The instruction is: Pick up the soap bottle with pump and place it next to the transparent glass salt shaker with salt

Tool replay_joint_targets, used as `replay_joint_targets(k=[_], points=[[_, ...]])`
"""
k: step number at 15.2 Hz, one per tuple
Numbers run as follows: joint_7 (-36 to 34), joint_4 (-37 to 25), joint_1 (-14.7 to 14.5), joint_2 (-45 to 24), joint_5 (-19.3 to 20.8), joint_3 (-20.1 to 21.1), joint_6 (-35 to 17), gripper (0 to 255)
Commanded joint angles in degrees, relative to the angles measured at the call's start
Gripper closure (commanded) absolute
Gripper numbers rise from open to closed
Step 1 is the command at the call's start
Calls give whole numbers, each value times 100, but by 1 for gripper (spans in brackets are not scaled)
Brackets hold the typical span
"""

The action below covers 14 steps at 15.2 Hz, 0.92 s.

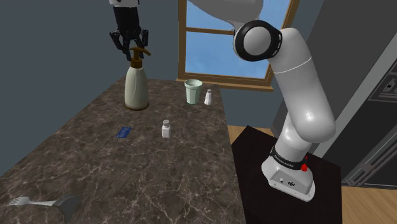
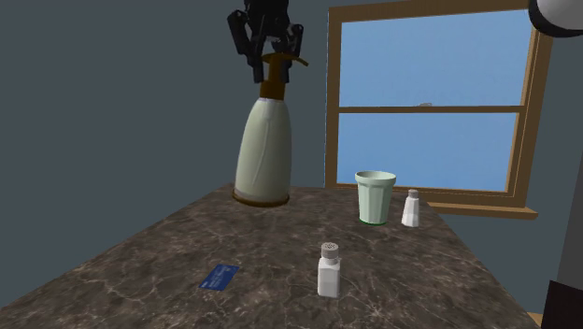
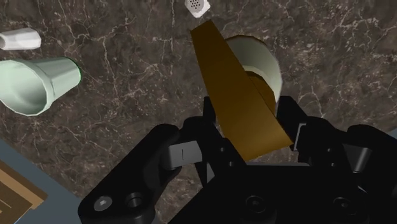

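The soap bottle [image 1: 136, 89] [image 2: 263, 150] is cream with a brown pump and hangs upright above the dark marble table [image 1: 95, 165]. My gripper [image 1: 132, 48] [image 2: 269, 51] [image 3: 249, 111] comes down from above, its fingers shut on the brown pump head [image 3: 238, 95], whose spout sticks out past them. A white salt shaker with a grey cap [image 1: 166, 128] [image 2: 328, 271] [image 3: 198, 6] stands mid-table, nearer the stand than the bottle. A second small white shaker [image 1: 208, 97] [image 2: 410, 207] [image 3: 19, 40] stands beside a cup.
A pale green cup [image 1: 193, 91] [image 2: 376, 196] [image 3: 35, 83] stands by the window [image 1: 210, 44]. A blue card [image 1: 124, 132] [image 2: 220, 277] lies flat mid-table. A fork [image 1: 32, 203] lies at the near corner. The dark stand [image 1: 286, 191] is beside the table.
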<state>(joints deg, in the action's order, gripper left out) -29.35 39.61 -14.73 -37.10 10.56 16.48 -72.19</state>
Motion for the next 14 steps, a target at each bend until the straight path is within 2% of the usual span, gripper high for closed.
replay_joint_targets(k=[1, 3, 6, 14], points=[[116, 461, 216, 378, -65, 22, -140, 255], [286, 1106, 517, 857, -179, 31, -312, 255], [586, 1741, 894, 1400, -325, -3, -421, 255], [1518, 2559, 1698, 2360, -599, -262, -338, 255]])
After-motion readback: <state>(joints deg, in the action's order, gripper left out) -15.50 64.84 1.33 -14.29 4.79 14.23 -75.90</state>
